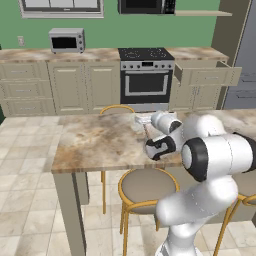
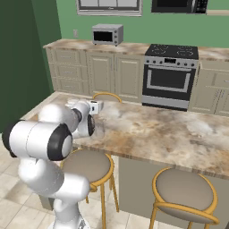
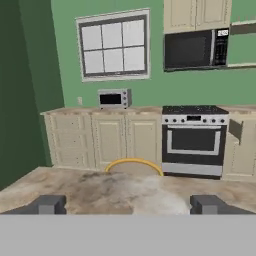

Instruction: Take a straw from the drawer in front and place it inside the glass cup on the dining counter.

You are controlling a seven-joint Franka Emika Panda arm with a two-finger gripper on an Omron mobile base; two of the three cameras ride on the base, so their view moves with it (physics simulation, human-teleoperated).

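Hand view, item one: you are looking along the gripper point(image 3: 128, 204), its two dark finger tips point(image 3: 50, 204) standing wide apart and holding nothing. The dining counter point(image 3: 90, 187) is lying just beyond them. The glass cup point(image 2: 99, 127) is reading only as a faint clear shape beside the arm on that counter. The straw is too thin to make out. The drawer point(image 1: 206, 75) is hanging open right of the stove point(image 1: 146, 75). No legible writing is showing anywhere.
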